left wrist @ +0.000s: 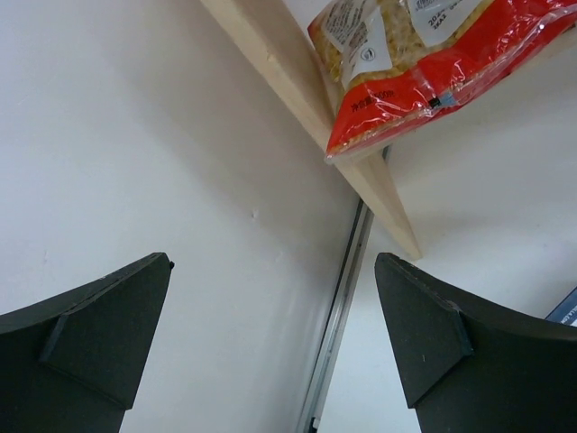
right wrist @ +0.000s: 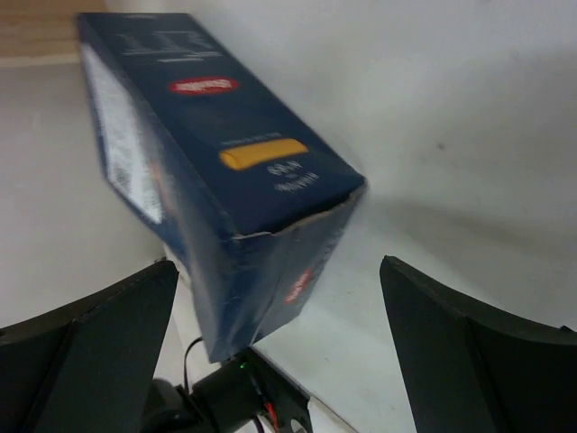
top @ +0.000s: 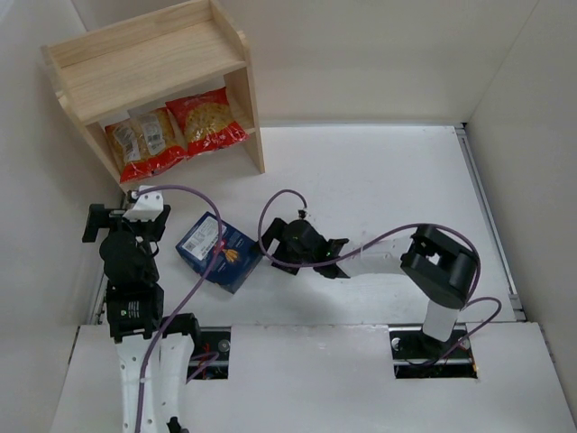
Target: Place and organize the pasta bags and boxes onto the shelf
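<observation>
Fingers [left wrist: 99,334] of left gripper [left wrist: 272,266] spread wide, empty. Right gripper [right wrist: 278,266] likewise wide and empty (aimed at the blue box [top: 219,251], close ahead). Box lies on table [top: 379,180] between both grippers. Labelled bag [top: 146,142] and second bag [top: 207,120] sit side by side on shelf [top: 144,63], lower tier.

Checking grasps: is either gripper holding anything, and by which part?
Nothing held. Left gripper and right gripper both stand open; the box lies free ahead of the right.

We could read no word for certain. The dark blue box [right wrist: 225,189] bore a red oval logo [right wrist: 204,86] and white lettering below a yellow bar [right wrist: 263,154], all blurred and upside down. The bag [left wrist: 397,54] showed white labels [left wrist: 361,45] with fine print and dark lettering on its red band [left wrist: 451,77], too small to make out.
</observation>
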Tool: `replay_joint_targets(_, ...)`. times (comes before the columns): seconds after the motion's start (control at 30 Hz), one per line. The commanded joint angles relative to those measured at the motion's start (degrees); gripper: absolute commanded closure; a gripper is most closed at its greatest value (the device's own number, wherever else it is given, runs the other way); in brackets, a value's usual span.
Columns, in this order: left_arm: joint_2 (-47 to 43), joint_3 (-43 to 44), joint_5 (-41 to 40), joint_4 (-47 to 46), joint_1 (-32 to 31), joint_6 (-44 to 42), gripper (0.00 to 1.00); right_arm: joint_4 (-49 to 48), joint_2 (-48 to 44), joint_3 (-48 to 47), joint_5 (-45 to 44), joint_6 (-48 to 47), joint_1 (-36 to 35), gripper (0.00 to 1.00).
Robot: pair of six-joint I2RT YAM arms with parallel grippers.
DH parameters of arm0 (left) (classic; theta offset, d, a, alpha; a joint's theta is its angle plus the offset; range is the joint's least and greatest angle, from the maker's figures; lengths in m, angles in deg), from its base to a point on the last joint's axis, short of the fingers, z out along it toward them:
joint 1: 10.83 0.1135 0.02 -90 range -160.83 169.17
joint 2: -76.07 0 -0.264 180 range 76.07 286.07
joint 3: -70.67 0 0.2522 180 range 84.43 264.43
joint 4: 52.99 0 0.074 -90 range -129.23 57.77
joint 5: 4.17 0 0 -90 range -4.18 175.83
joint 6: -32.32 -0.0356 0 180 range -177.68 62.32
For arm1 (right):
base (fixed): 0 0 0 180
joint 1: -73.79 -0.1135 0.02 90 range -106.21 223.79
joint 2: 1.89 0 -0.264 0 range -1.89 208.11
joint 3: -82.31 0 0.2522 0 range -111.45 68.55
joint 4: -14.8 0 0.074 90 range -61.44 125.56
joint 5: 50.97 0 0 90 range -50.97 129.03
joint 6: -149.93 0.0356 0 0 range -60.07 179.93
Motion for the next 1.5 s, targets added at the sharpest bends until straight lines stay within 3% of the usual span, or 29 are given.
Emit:
replay_joint_targets(0.0,-1.2,0.9,-0.9,0.7,0.1,1.9,0.00,7.4,0.6,-4.3,-6.4,9.2,-2.2,0.00)
replay_joint_targets(0.1,-1.4,1.1,-0.8,0.6,-0.5,1.9,0.00,13.3,2.0,-7.6,-7.2,9.4,-3.7,0.00)
replay_joint_targets(0.5,-3.6,0.2,-0.8,0.8,-0.5,2.7,0.00,13.7,14.4,-13.5,-4.9,17.0,-4.2,0.02)
replay_joint_targets(0.67,-3.9,0.2,-0.8,0.6,-0.5,2.6,0.00,12.6,18.5,-16.8,-1.6,14.7,-3.9,0.47)
replay_joint_targets(0.7,-3.9,0.1,-0.8,0.4,-0.5,2.6,0.00,11.7,18.9,-16.4,-0.9,14.9,-3.7,0.61)
replay_joint_targets(0.73,-3.9,0.0,-0.8,0.3,-0.4,2.6,0.00,10.8,19.3,-15.7,-0.5,15.4,-3.5,0.83)
replay_joint_targets(0.8,-4.0,-0.3,-0.8,0.1,-0.3,2.4,0.00,9.8,19.4,-14.1,-0.1,16.7,-3.4,1.00)
replay_joint_targets(0.97,-4.1,-0.9,-0.5,0.8,-0.6,2.3,0.00,0.5,14.4,-9.7,-2.0,7.0,-1.5,1.00)
replay_joint_targets(1.1,-3.4,-0.7,2.4,3.6,-1.5,2.3,0.00,-7.1,3.7,-4.3,-5.0,-3.6,1.2,1.00)
replay_joint_targets(1.33,0.1,2.8,15.6,13.8,-7.6,0.3,0.00,-5.0,-12.0,-1.5,-7.2,-16.8,6.1,1.00)
replay_joint_targets(1.47,6.7,5.8,17.6,16.5,-12.4,2.2,0.00,-4.4,-18.8,-2.4,-7.5,-24.9,7.6,1.00)
